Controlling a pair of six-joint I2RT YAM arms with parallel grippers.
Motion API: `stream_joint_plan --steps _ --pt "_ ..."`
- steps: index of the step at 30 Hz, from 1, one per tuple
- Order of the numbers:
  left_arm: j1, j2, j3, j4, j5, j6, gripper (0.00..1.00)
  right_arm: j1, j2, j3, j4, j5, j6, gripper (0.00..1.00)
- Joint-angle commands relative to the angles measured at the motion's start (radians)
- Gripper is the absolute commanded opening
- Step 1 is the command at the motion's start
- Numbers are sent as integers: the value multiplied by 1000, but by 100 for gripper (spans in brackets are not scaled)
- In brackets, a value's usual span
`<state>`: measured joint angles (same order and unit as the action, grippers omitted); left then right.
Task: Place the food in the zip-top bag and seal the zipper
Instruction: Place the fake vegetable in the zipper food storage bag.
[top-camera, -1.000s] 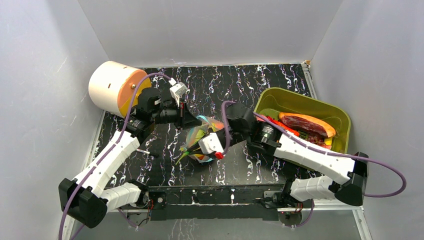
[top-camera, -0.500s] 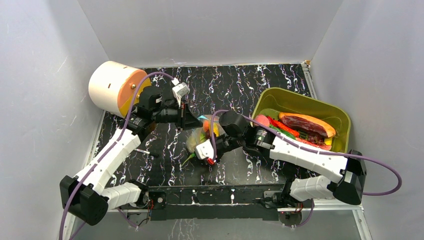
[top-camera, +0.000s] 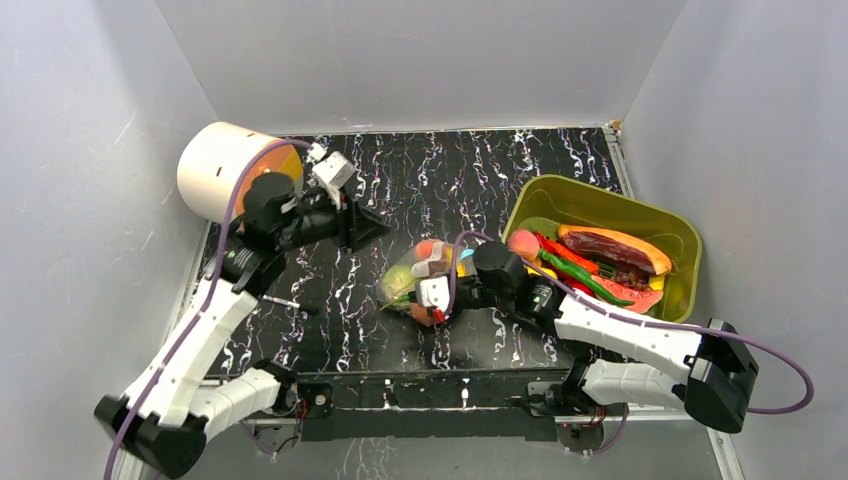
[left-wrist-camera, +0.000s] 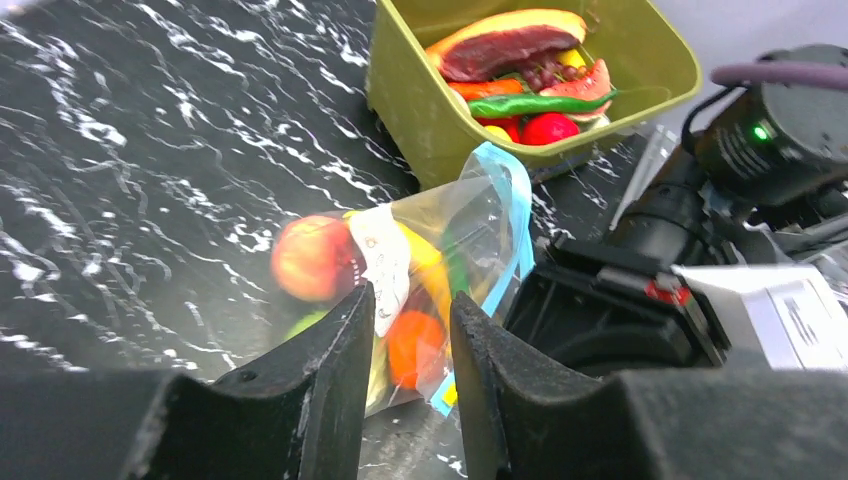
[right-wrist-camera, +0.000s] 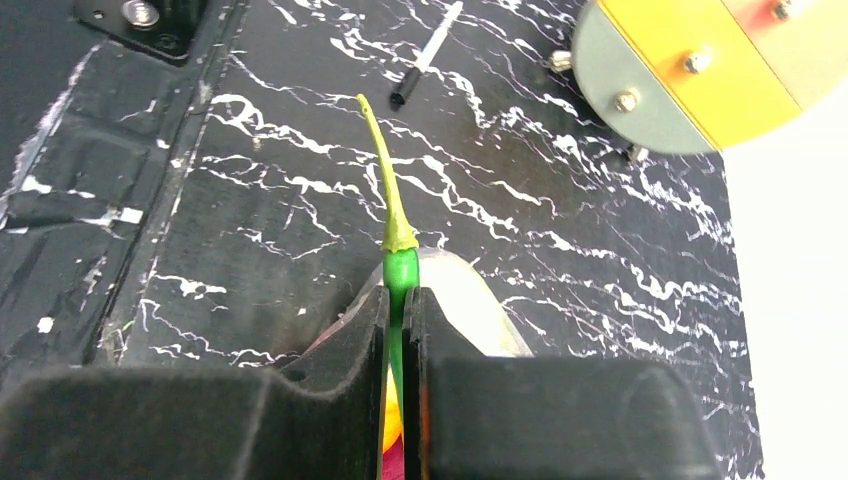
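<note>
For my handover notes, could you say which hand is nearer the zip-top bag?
Right. The right hand is at the zip-top bag; the left hand stands apart, beyond it.

1. The drum (top-camera: 215, 172) lies on its side in the back-left corner of the tabletop (top-camera: 480, 165).
2. The bin (top-camera: 560, 184) stands along the right edge, with a meat slice (top-camera: 612, 248) and a watermelon wedge (top-camera: 632, 296) in it.
3. The zip-top bag (top-camera: 420, 275) lies near the middle, toward the near edge and just left of the bin. A peach (left-wrist-camera: 308, 258) and other food (left-wrist-camera: 415, 335) are in it, and its zipper (left-wrist-camera: 512, 195) faces the bin.
4. The right gripper (top-camera: 432, 305) sits at the bag's near side with a chili pepper (right-wrist-camera: 392, 262) between its fingers, stem toward the left edge.
5. The left gripper (top-camera: 375, 222) hangs behind and left of the bag, apart from it.
6. A marker (top-camera: 285, 301) lies left of the bag.
</note>
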<state>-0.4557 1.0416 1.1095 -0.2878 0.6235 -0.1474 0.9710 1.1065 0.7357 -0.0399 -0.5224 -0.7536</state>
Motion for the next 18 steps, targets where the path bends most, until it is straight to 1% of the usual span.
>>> stream_joint_plan --steps 1,3,5,9,14,18 --pt "-2 -147 -59 3 -94 101 34 -61 -39 -40 306 22 106 0" --pt "-3 -195 -120 6 -45 163 35 -79 -37 -63 364 18 140 0" --pt "-3 -245 -200 31 40 216 36 -90 -35 -87 419 20 182 0" --pt "-3 -333 -356 137 143 228 37 -113 -42 -136 517 21 243 0" --pt "-3 -365 -485 290 199 221 40 -162 -59 -176 595 -12 318 0" --pt "-3 -328 -557 399 212 223 44 -183 -65 -191 620 -21 342 0"
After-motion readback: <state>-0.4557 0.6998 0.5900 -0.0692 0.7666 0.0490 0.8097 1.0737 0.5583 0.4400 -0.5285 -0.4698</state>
